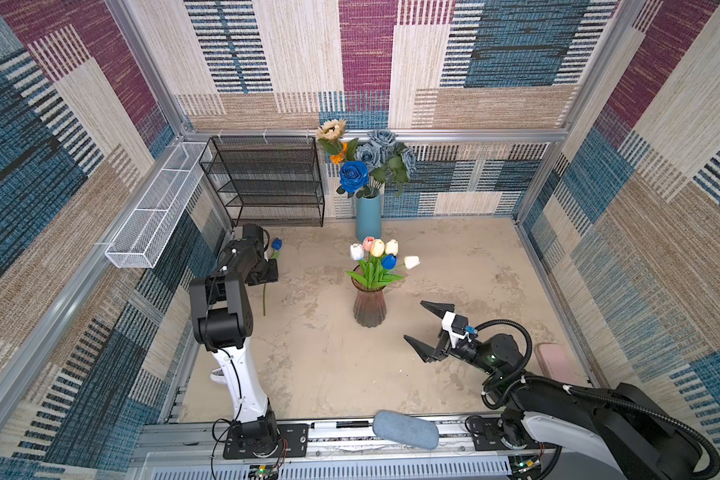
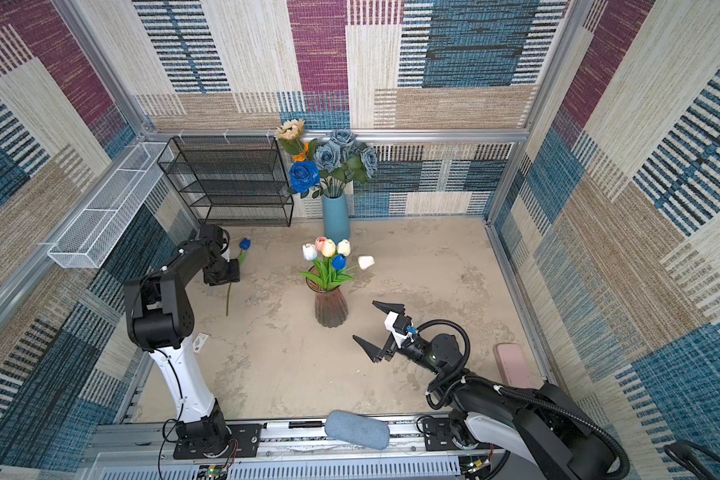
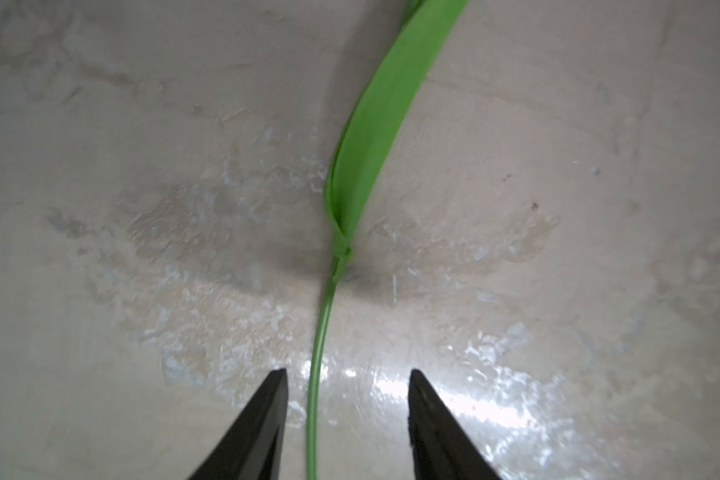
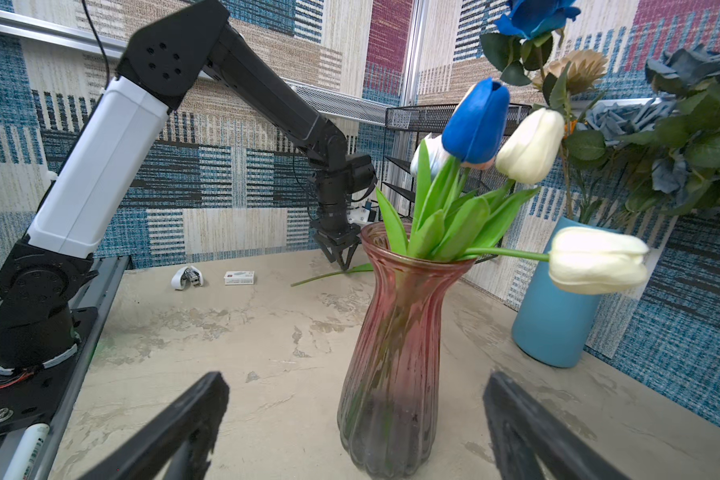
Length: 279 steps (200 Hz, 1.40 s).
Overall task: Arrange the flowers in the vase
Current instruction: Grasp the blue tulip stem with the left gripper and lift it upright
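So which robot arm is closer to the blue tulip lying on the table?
The left one. The left gripper is just above the blue tulip, a finger on each side of its stem. The right gripper is open across the table, beside the pink vase.

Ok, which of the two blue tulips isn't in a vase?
The blue tulip lying on the table, its stem between the open jaws of the left gripper; the other blue tulip stands in the pink vase.
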Each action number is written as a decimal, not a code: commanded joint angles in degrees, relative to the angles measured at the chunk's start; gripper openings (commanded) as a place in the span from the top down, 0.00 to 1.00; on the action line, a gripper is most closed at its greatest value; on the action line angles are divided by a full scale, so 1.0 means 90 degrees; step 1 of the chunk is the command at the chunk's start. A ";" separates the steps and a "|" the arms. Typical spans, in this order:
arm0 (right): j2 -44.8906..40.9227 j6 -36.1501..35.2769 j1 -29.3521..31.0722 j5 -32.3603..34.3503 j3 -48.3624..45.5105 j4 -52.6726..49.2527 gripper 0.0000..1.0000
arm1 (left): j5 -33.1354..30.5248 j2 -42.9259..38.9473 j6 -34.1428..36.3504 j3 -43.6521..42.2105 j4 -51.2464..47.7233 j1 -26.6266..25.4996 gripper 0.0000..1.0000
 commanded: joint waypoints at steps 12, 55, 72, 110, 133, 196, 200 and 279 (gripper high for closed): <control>-0.0156 0.0001 0.0007 0.0048 -0.0027 0.0065 0.00 | -0.0225 0.0453 0.0309 0.0452 -0.0527 0.0025 0.53; -0.0103 -0.0028 0.0006 0.0068 -0.0013 0.0059 0.00 | -0.0368 0.1119 0.0488 0.1009 -0.0911 0.0014 0.61; -0.0081 -0.0028 0.0011 0.0069 -0.0008 0.0069 0.00 | -0.0428 0.1235 0.0536 0.1047 -0.0947 0.0016 0.70; -0.0042 -0.0048 0.0003 0.0088 0.0001 0.0069 0.00 | -0.0379 0.1261 0.0509 0.1037 -0.1002 0.0011 1.00; -0.0003 -0.0026 0.0003 0.0065 0.0030 0.0067 0.00 | -0.0428 0.1059 0.0302 0.0936 -0.0999 0.0016 1.00; 0.0007 0.0010 0.0003 0.0049 0.0021 0.0115 0.00 | 0.0363 -0.0984 -0.0548 -0.1192 0.0407 -0.0425 1.00; 0.0017 0.0013 0.0010 0.0042 0.0021 0.0122 0.00 | 0.0486 -0.1187 -0.0638 -0.1432 0.0628 -0.0449 1.00; 0.0124 0.0098 0.0001 -0.0030 0.0012 0.0273 0.00 | 0.0935 -0.5188 -0.1511 -0.4904 0.4546 -0.2005 1.00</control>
